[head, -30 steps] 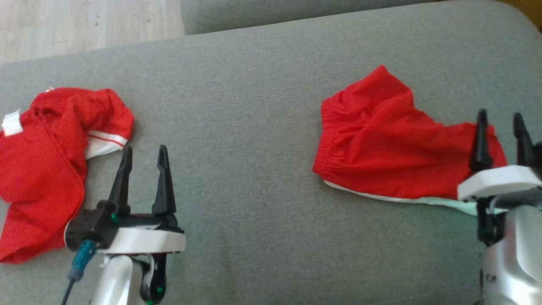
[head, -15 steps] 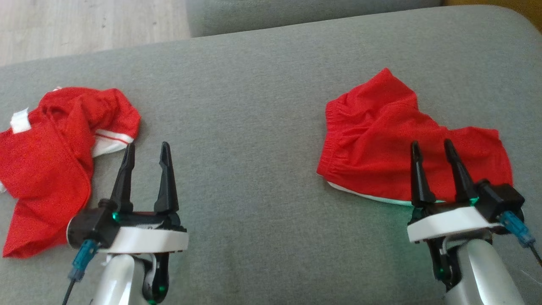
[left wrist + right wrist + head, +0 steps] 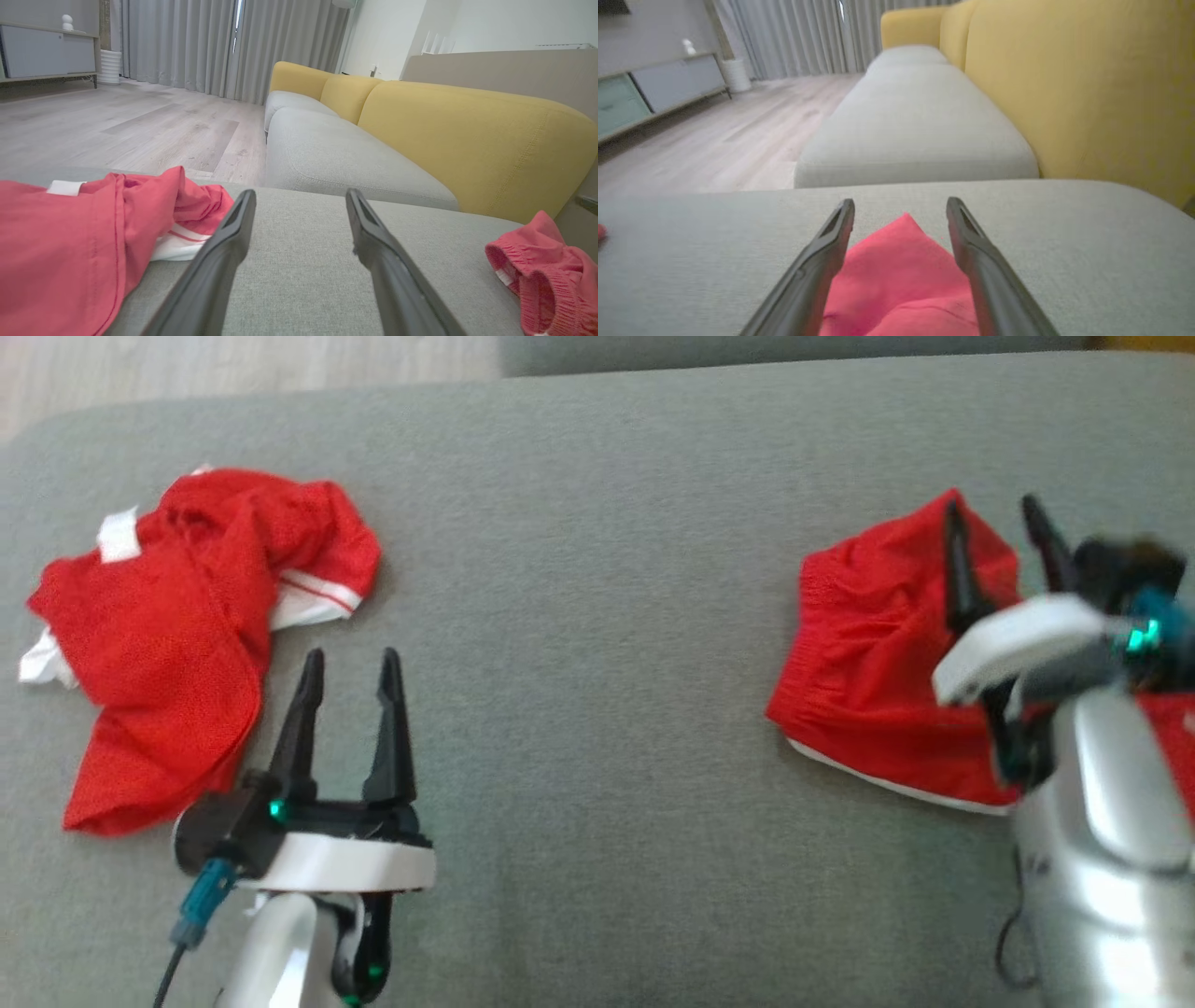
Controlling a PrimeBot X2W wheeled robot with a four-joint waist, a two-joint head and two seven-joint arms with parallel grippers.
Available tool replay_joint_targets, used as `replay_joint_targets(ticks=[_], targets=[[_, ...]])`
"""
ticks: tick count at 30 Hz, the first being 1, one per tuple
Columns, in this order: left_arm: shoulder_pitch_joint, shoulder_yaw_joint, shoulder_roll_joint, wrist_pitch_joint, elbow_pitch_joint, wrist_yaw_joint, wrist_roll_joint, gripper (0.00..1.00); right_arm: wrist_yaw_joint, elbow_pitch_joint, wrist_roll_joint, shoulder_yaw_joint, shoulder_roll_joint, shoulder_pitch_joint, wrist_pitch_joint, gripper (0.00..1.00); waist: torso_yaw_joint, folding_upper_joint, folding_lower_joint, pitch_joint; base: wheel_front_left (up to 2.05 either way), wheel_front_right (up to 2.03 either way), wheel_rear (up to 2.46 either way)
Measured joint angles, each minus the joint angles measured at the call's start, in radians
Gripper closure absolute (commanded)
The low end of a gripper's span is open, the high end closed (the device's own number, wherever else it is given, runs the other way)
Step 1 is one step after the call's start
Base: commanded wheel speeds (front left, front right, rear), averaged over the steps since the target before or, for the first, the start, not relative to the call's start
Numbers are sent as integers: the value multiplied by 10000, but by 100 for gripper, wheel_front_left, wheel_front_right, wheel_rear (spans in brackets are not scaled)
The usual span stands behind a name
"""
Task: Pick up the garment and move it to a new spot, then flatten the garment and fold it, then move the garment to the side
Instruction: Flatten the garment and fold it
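Progress check: two red pieces lie well apart on the grey fabric sofa cushion (image 3: 579, 616). Toward the robot's right, red fabric shorts with a gathered waistband (image 3: 868, 663) lie in a rumpled shape with a white edge along the near side. Judged from that, these look not yet folded, and one corner peaks up. Toward the left, crumpled red garment with white trim (image 3: 177, 616) sits bunched, a white label and a striped cuff showing, nothing flattened. If this is the task's piece, then pick-up, shift, flattening, folding and setting aside are all left to do. Which of the two the task means cannot be told for sure. Left pincer (image 3: 351, 661) hovers just beside the crumpled garment's near edge, fingers spread wide, nothing between them, apparently clear of the cloth; in the left wrist view bare grey cushion lies in the gap. Right pincer (image 3: 991, 506) stands over the shorts, likewise released and spread wide. The right wrist view shows the shorts' raised red corner between and below the two fingers, unpinched. Whether those fingers brush the fabric cannot be told. Yellow backrest (image 3: 467, 140) rises behind the cushion.
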Motion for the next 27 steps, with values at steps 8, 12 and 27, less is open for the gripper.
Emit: replay_joint_targets(ticks=[8, 12, 27], targets=[[-451, -535, -8, 0, 54, 36, -336, 0, 0, 2930, -602, -828, -665, -2080, 2451, 0, 750, 0, 1, 407, 0, 0, 0], [-449, -596, -4, 0, 104, 100, -362, 0, 0, 3609, -382, -393, -815, -2262, 2771, 100, 960, 0, 1, 494, 0, 0, 0], [-441, -731, -4, 0, 138, 130, -405, 0, 0, 3475, 226, 1344, -1011, -3621, -332, 100, 1167, 0, -1, 270, 0, 0, 0]])
